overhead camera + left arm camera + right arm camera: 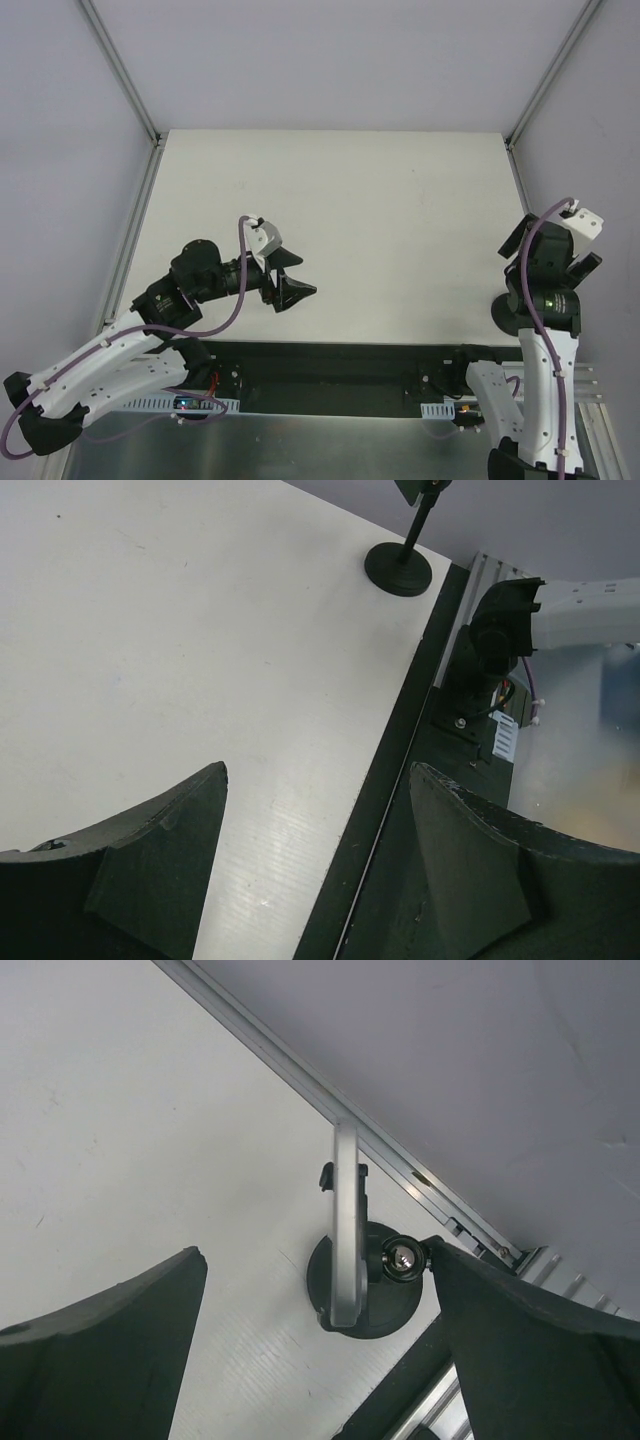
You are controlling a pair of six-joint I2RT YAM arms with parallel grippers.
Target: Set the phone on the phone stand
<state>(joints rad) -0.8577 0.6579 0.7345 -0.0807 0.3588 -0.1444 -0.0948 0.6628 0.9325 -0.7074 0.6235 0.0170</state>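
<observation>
What we take for the phone (345,1230) shows in the right wrist view as a thin slab with a silvery edge. It stands on edge on top of the phone stand (385,1310), above the round base, with its screen turned out of our sight. It sits below and between the right fingers (100,1350), closer to the right-hand one. Its long edge runs along the gap, so each flat face looks toward a finger. These fingers are spread wide and hold nothing. The left fingers (150,870) are also wide apart and empty, at the near edge of the counter (380,200), well apart from the stand. We see no phone lying flat in the top view. The right arm is the nearer one, and we judge any move there should rise straight, clear of the slab.
</observation>
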